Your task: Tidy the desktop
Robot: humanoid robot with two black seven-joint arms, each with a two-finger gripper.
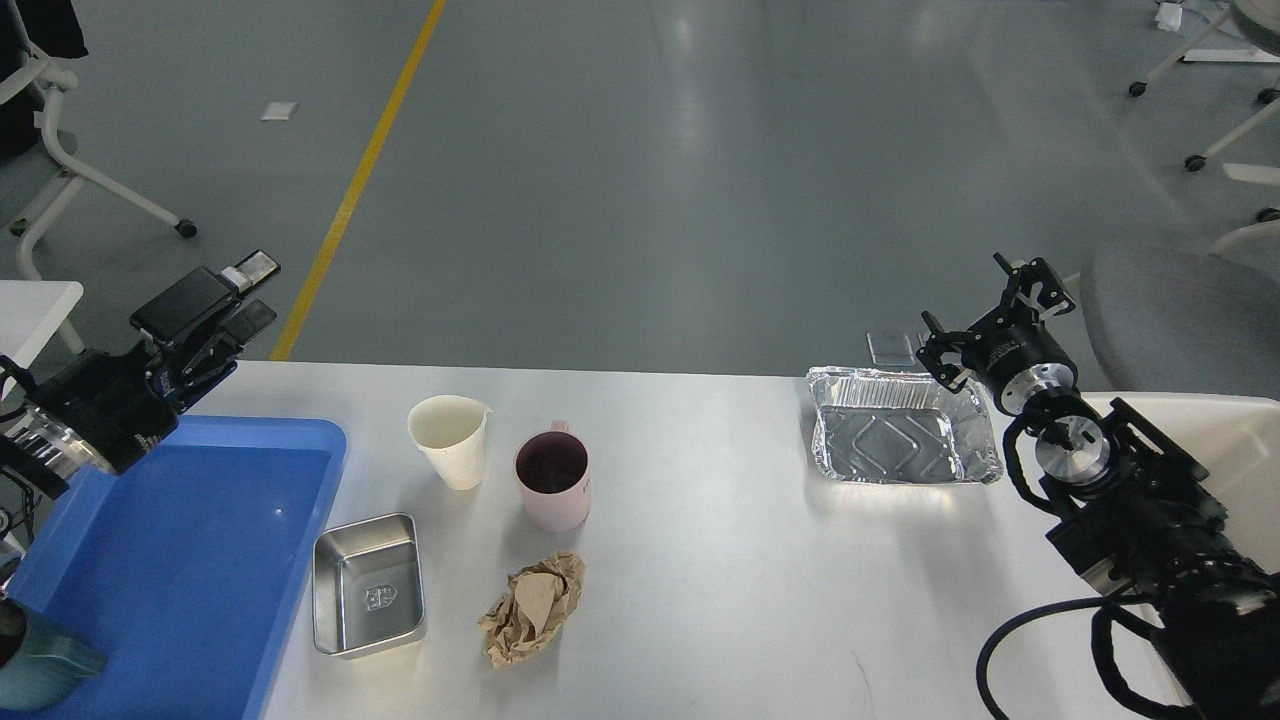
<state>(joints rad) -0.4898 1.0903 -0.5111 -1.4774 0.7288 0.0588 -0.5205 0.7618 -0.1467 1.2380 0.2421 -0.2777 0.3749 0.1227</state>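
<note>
The white desktop [720, 570] holds a white paper cup [450, 440], a pink mug [552, 482], a small steel tray [368, 585], a crumpled ball of brown paper [533, 608] and an empty foil tray [903, 438]. My left gripper [250, 292] hangs open and empty off the desktop's back left corner, above the far end of the blue tray [170, 560]. Just past the foil tray's far right corner, my right gripper [985, 305] is open and holds nothing.
A teal cup [35, 655] lies in the blue tray's near left corner. A cream-white bin [1240, 430] sits at the right edge behind my right arm. Office chairs stand on the floor beyond the table, and a grey chair seat sits far right.
</note>
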